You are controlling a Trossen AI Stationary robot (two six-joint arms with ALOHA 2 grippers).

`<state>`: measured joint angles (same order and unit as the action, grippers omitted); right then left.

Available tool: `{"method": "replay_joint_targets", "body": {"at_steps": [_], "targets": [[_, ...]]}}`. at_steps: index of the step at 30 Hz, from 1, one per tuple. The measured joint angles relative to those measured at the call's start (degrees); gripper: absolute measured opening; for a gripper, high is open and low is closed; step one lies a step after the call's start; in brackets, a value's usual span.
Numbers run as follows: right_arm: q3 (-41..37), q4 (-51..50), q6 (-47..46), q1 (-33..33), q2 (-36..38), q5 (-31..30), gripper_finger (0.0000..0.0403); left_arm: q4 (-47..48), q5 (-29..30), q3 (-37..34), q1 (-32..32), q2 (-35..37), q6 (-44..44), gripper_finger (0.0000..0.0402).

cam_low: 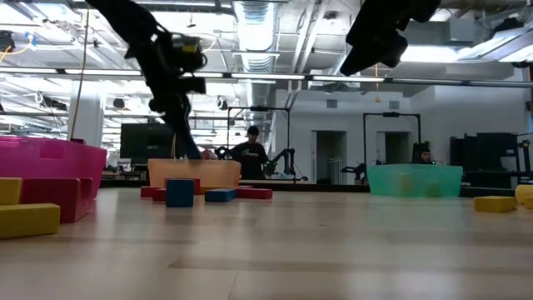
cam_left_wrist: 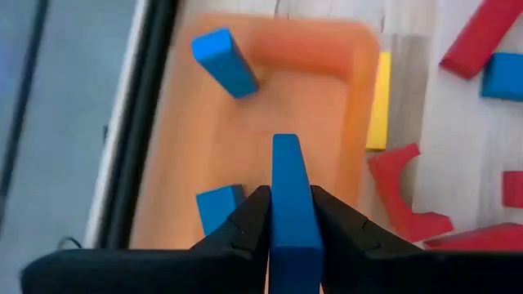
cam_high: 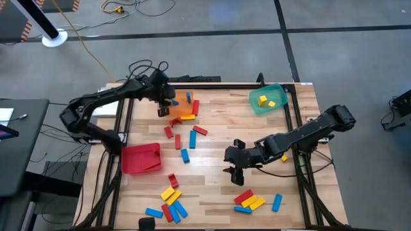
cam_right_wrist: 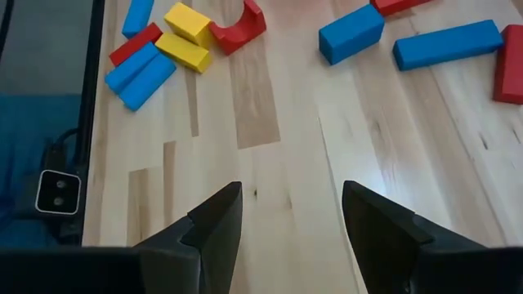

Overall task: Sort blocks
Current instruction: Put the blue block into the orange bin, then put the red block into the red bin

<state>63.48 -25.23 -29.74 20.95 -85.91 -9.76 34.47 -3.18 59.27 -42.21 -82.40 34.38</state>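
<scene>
Wooden table (cam_high: 218, 122): left gripper (cam_left_wrist: 288, 224) at 11 o'clock, clamped on blue block (cam_left_wrist: 288, 188) over orange bin (cam_left_wrist: 327, 57), apparently. Release low, inside rim. Right gripper (cam_right_wrist: 290, 224) gapes empty mid-table.

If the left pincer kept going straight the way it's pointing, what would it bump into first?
Probably the floor of the orange bin. The left pincer holds a blue block pointing down into it; two more blue blocks lie off to the side, though depth is unclear.

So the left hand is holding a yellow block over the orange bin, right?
Not quite: the block is blue, not yellow. The left wrist view shows the left hand shut on it above the orange bin, where two more blue blocks already lie.
</scene>
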Motion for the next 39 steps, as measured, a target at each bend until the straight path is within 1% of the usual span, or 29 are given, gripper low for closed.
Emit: {"method": "replay_joint_targets", "body": {"at_steps": [3, 8, 17, 21, 27, 32, 39], "targets": [[0.00, 0.00, -0.30, 0.61, 0.00, -0.73, 0.0223, 0.04, -0.37, -0.01, -0.65, -2.63, -0.59, 0.0067], [0.00, 0.22, -0.91, 0.85, 0.00, -1.09, 0.0223, -1.04, -1.21, -0.02, -0.64, -4.98, -0.82, 0.0068], [0.00, 0.55, -0.87, 0.83, 0.00, -2.38, 0.0223, -4.22, -4.45, 0.00, -1.14, -4.98, -1.30, 0.0072], [0.00, 0.55, -0.85, 0.81, 0.00, -2.38, 0.0223, -5.60, -7.33, 0.00, -1.54, -4.98, -1.92, 0.0072], [0.00, 1.19, -0.85, 0.79, 0.00, -2.38, 0.0223, -6.02, -7.37, 0.00, -1.51, -4.98, -3.51, 0.0075], [0.00, 1.51, -1.11, 0.81, 0.00, -2.38, 0.0223, -5.00, -7.06, 0.00, -1.54, -4.98, -4.37, 0.0096], [0.00, 1.65, -1.29, 0.81, 0.00, -2.38, 0.0223, -3.52, -5.54, 0.00, -1.69, -4.98, -4.94, 0.0150]]}}
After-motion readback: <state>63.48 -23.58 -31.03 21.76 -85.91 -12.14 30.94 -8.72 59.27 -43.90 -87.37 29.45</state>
